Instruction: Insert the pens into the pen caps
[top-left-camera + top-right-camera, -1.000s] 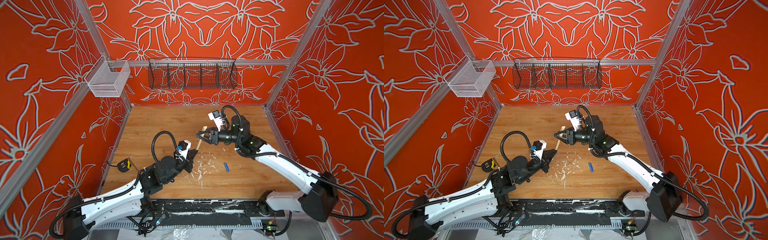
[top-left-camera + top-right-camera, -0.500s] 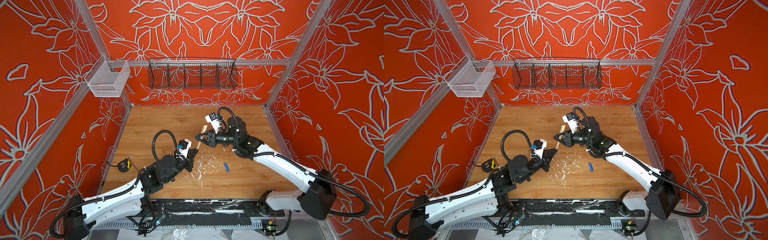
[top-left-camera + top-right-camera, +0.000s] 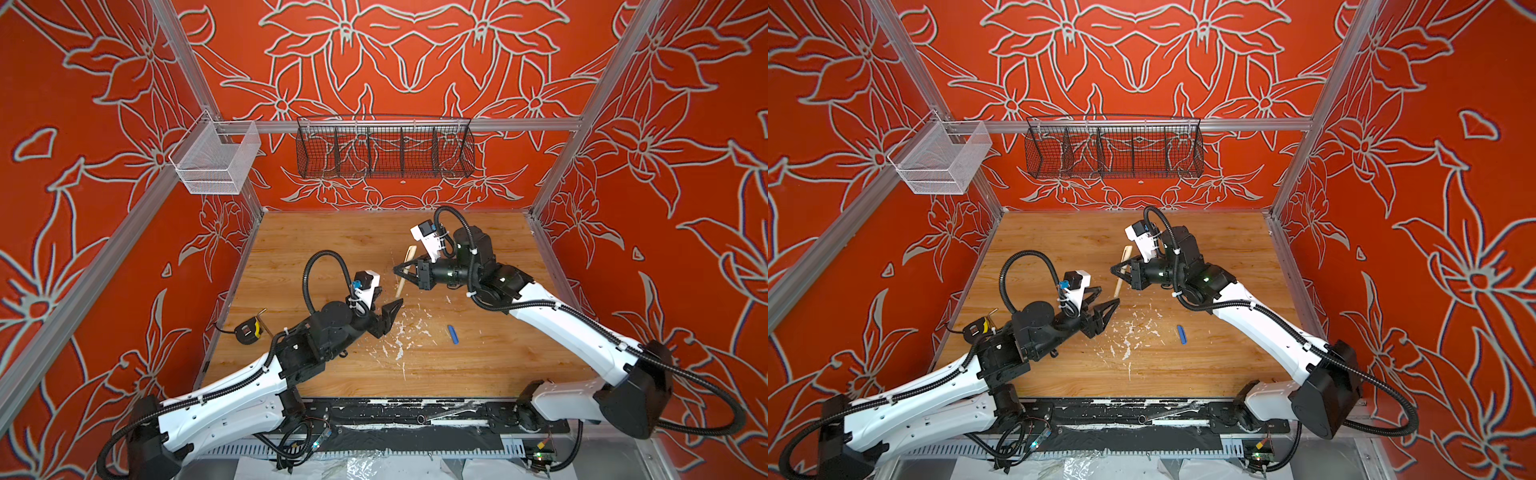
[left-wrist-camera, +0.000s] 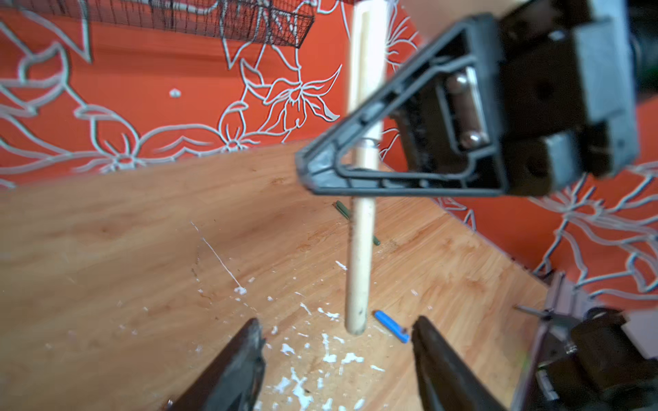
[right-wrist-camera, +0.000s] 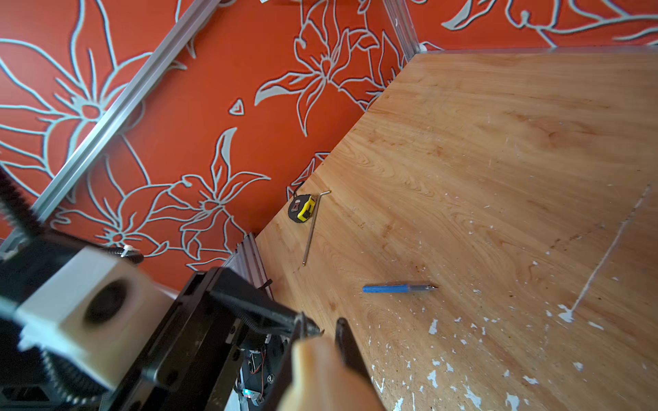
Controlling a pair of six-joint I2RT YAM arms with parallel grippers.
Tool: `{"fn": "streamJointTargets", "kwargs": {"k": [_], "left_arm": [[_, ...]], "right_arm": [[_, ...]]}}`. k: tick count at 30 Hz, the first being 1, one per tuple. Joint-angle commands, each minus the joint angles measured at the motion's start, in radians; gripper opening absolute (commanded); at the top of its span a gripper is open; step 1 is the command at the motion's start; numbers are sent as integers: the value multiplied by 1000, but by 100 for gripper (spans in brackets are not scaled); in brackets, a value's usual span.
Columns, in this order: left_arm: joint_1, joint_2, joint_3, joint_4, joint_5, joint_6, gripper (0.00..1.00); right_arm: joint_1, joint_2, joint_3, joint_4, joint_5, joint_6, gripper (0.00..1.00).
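The right claw [image 3: 398, 271] is clamped on the beige pen [image 3: 400, 286] near its middle, holding it tilted well above the surface [image 3: 332, 249]. The left claw [image 3: 1105, 297] stands apart and holds nothing, just beside the pen's lower end. In the left wrist view that blunt end hangs near the gap between its fingers [image 4: 249, 341]. On the surface lie the blue cap [image 3: 453, 334] toward the right arm, the green pen [image 4: 341, 209] behind the beige one, and the blue pen [image 5: 398, 287]. A tape measure [image 3: 249, 330] and a hex key [image 5: 312, 231] sit at the left edge.
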Motion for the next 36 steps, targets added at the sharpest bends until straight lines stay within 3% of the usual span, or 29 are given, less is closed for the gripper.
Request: {"fn": "streamJointTargets", "kwargs": {"k": [1,4,13,17,30,36], "left_arm": [[102,-3,60,-144,202,-44,76],[173,36,77,-155,377,-39,76],[219,217,148,-140,675,-14,69],[220,257,167,-143,689,-17,64],[229,233,145,-92,637,-32,61],[230,251,148,-58,669,-45,54]], "right_arm": [[1,-1,54,-146,54,-67,0],[2,19,77,-181,25,-59,0],[2,46,76,-211,2,-30,0],[2,44,70,-210,8,-37,0],[1,41,39,-179,-13,-27,0],[1,37,24,-154,-21,-14,0]]}}
